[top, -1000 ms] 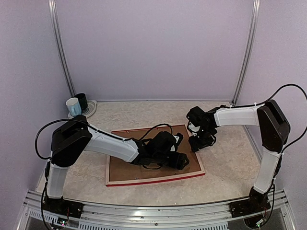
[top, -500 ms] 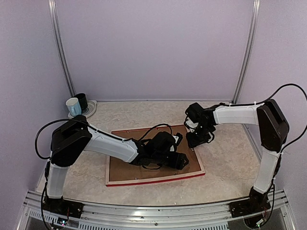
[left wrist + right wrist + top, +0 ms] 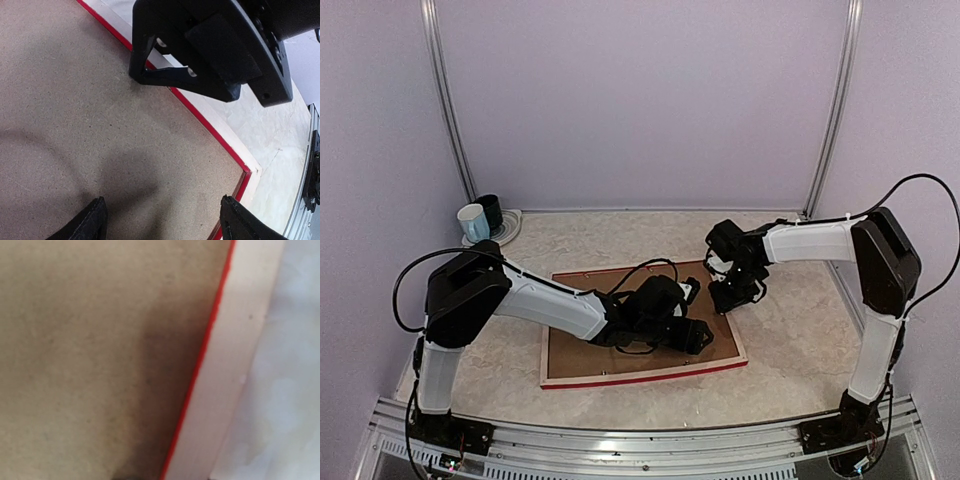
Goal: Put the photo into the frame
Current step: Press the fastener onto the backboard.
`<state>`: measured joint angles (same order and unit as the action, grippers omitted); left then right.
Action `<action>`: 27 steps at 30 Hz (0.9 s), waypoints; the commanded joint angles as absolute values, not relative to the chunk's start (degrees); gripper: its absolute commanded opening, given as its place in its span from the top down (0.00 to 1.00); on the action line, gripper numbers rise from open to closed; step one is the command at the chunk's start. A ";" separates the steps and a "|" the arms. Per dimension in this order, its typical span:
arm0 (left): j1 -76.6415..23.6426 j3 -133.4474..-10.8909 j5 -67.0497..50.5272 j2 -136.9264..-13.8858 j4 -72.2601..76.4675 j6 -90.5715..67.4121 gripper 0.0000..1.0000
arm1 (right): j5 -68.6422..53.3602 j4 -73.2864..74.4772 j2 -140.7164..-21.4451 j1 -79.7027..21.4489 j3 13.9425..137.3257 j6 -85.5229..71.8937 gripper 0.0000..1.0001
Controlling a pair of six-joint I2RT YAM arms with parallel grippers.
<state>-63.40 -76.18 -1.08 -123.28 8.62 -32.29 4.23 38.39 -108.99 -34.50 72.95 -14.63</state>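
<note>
Over brown backing (image 3: 582, 345) in frame (image 3: 642, 376), L gripper (image 3: 162, 226) spread; R gripper (image 3: 732, 298) at far-right corner, state unclear.

Work cell: pale lilac walls (image 3: 640, 100) are enclosing a marble-patterned tabletop (image 3: 800, 340).
Metal posts (image 3: 445, 110) are rising at both back corners; a white mug (image 3: 473, 222) and a dark mug (image 3: 490, 209) are standing together at the far left; an aluminium rail (image 3: 640, 446) is running along the near edge.

Both arms low and inward, left end effector (image 3: 694, 336) spread wide.
</note>
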 commanded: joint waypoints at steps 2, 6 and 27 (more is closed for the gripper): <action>-63.18 -73.08 -1.76 -125.00 -0.45 -33.22 0.23 | 6.24 39.94 -109.97 -34.72 71.10 -13.56 0.70; -63.10 -72.75 -1.55 -124.72 -0.46 -33.14 0.23 | 7.67 40.51 -110.59 -34.72 70.47 -12.95 0.76; -62.44 -71.97 -0.36 -122.67 -1.48 -32.40 0.23 | 2.25 42.27 -107.67 -34.50 71.03 -10.85 0.62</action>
<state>-63.13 -75.02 -1.08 -122.37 8.73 -32.27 6.28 37.43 -108.01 -35.31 71.46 -12.99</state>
